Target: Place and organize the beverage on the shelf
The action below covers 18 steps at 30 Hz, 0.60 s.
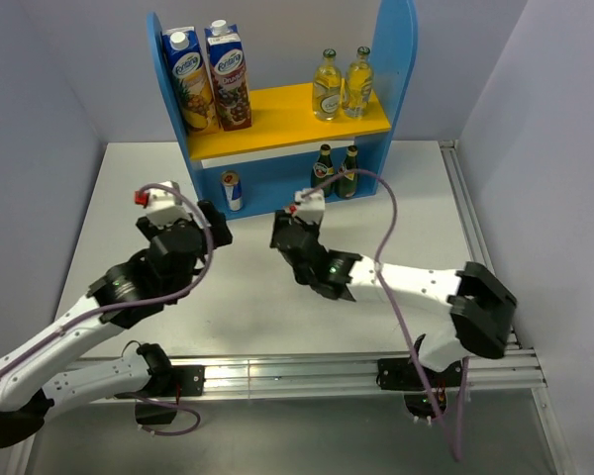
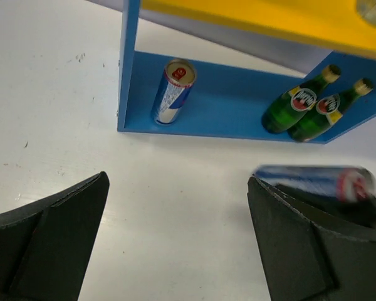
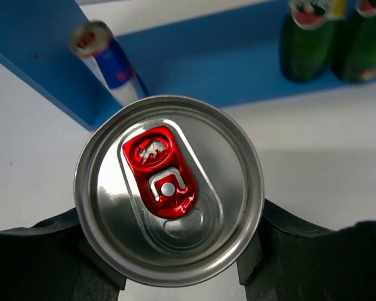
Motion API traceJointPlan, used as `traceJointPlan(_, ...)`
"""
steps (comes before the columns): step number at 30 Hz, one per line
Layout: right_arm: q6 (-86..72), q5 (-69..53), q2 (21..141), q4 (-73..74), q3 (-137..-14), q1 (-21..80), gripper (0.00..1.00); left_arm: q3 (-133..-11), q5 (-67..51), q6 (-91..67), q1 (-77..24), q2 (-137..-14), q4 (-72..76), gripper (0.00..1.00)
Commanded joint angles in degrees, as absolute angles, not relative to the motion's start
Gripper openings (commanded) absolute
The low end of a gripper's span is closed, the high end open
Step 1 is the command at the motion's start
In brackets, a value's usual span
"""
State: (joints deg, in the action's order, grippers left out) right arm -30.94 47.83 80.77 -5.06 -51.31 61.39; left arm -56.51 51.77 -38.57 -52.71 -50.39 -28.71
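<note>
Your right tool (image 1: pixel 295 230) grips a can (image 3: pixel 169 188), long axis across the tool; the shelf (image 1: pixel 396 59) lies just ahead, its gap between standing can (image 3: pixel 109 59) and green bottles (image 3: pixel 310 44); left tool (image 1: pixel 214 220) gapes wide, empty.

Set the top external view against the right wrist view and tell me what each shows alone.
Only top external: two juice cartons and two yellow bottles on the yellow board. Only right wrist: the held can, its silver lid and red tab showing, clamped in the right gripper. Both: the standing can and two green bottles on the bottom level of the shelf.
</note>
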Motion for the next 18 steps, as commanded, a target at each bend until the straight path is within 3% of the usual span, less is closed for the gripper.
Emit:
traceJointPlan(1,-20.6,43.5,88.7,-12.8,-61.3,58.0,0.0,-63.5,53.7,-41.7,-53.3,-46.5,-42.2,0.99)
traceJointPlan(8,-16.1,42.0,105.1,-11.2,-80.1,53.0,0.0,-55.6,58.2,-33.0,-53.2,-36.6,-37.9,0.99)
traceJointPlan(18,-20.0,43.4,115.7,-14.0,-87.3,49.2,0.0,-50.9,58.4,-31.7,-53.2,-32.9,-35.2,0.99)
